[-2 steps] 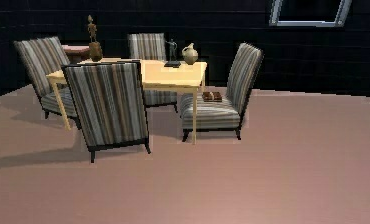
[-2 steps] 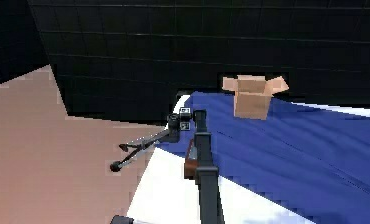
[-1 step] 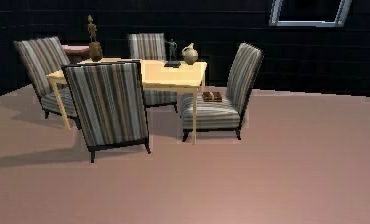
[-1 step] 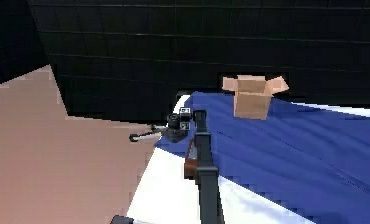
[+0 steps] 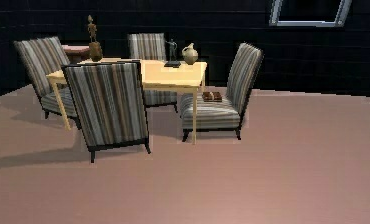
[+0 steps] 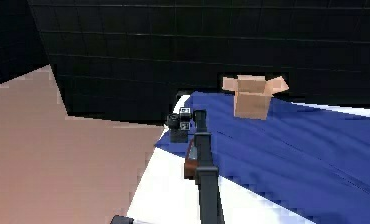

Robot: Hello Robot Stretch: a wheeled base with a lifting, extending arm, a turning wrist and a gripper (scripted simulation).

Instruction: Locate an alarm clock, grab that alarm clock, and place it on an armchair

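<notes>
We judge the task to be early or midway, and nothing shows a placement done yet. In the arm side view, the arm point(image 6: 205, 175) rises from the bottom edge, and the gripper point(image 6: 175, 123) sits near the frame's middle at the edge of a blue-covered bed point(image 6: 293, 150). A cardboard box point(image 6: 255, 97) lies toward the upper right. We cannot tell whether the fingers are apart or together, whether they hold anything, or where the alarm clock is. The nearest striped armchair point(image 5: 111, 105) stands left of centre in the forward view, by a yellow table point(image 5: 158, 72). We can read no writing or labels.
</notes>
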